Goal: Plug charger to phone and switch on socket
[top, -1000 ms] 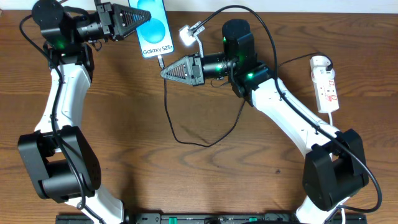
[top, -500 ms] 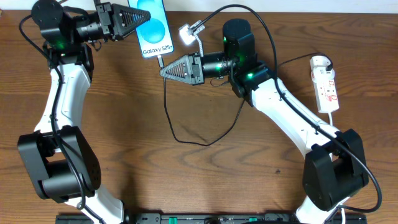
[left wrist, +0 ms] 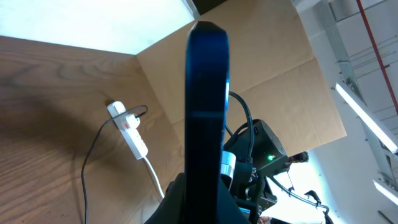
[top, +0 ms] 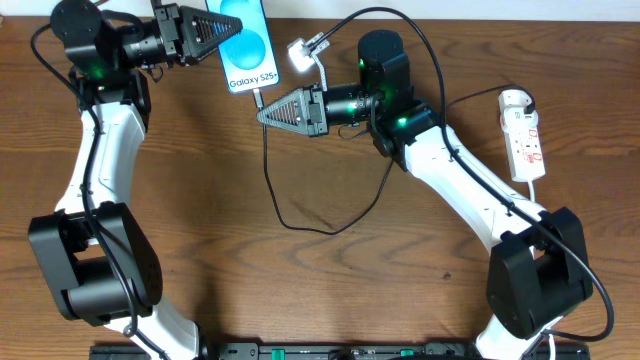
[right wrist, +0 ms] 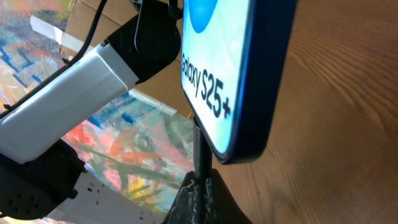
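Note:
The phone (top: 247, 45), blue screen with dark "Galaxy S25+" text, is held off the table at the back left, my left gripper (top: 228, 28) shut on its side. In the left wrist view the phone (left wrist: 208, 99) stands edge-on between the dark fingers of the left gripper (left wrist: 206, 200). My right gripper (top: 263, 115) is shut on the charger (top: 268, 170) just below the phone. In the right wrist view the thin black charger (right wrist: 200, 146) rises from the right gripper (right wrist: 200, 186) to the lower edge of the phone (right wrist: 233, 68); how deep the tip sits is hidden. The socket (top: 524, 140) lies at the far right.
The charger's cable loops over the middle of the table (top: 330, 290) and runs back under the right arm. My right wrist camera is beside the phone. The socket (left wrist: 132, 130) and its white cord show in the left wrist view too.

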`<state>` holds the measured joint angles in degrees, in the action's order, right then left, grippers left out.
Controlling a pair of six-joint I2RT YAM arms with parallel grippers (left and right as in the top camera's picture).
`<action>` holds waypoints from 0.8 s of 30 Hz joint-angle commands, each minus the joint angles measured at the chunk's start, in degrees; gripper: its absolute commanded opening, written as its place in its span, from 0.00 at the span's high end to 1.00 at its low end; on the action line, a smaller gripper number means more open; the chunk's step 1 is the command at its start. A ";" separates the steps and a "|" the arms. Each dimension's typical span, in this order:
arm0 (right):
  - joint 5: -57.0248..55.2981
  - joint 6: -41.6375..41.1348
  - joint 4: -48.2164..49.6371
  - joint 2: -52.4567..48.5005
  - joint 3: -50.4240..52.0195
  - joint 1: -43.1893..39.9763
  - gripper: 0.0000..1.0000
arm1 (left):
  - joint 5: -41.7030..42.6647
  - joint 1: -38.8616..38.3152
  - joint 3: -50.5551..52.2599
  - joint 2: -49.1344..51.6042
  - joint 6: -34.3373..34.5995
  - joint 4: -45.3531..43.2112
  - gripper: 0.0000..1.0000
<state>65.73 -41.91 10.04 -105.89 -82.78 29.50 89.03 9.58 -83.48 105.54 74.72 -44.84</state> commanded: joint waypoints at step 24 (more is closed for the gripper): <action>-3.58 -1.40 3.56 -0.20 -0.24 -1.46 0.99 | 0.98 -0.20 -0.17 -0.94 -0.15 -0.44 0.93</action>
<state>64.86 -43.22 12.64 -105.89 -82.76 29.10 88.12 9.58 -83.48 105.54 74.76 -44.86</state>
